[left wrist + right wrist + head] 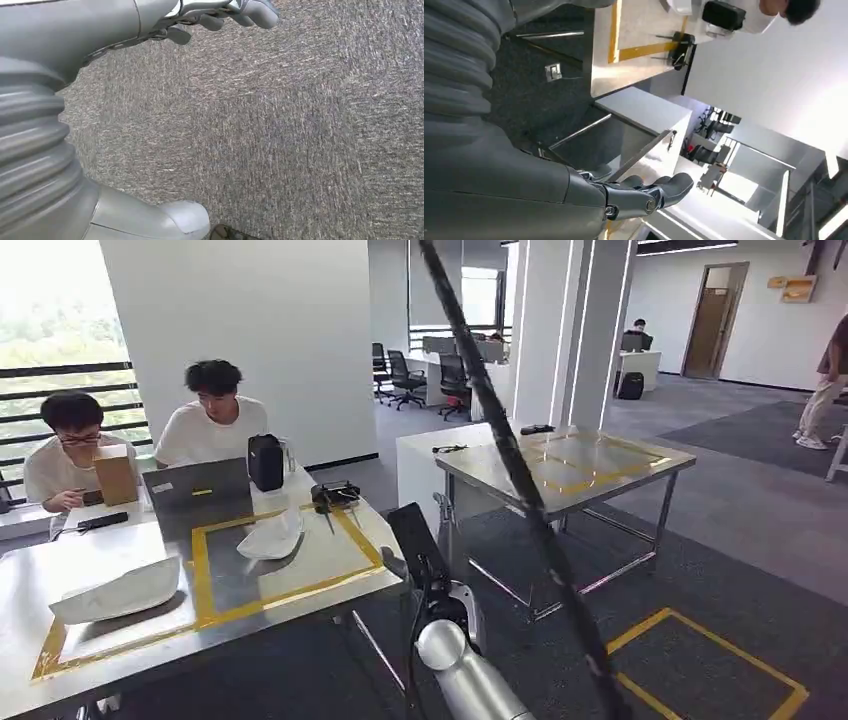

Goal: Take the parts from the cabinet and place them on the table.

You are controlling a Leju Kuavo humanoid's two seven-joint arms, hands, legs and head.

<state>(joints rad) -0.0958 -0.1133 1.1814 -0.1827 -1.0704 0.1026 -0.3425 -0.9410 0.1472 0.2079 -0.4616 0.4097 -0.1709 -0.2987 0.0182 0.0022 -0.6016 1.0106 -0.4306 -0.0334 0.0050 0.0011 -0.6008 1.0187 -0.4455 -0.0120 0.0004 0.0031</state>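
Steel, white and yellow over grey carpet

White parts [118, 592] lie on the silvery table [330, 565] edged with yellow tape [203, 575] — a black pouch [265, 462] and tan box [115, 474] behind; the speckled grey carpet [280, 130] bears another yellow outline [700, 660] — both seated people wear white shirts.

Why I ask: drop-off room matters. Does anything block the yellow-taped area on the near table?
Partly. Two white parts lie inside the taped rectangle on the table, and a laptop sits at its far edge. The rest of that area looks bare.
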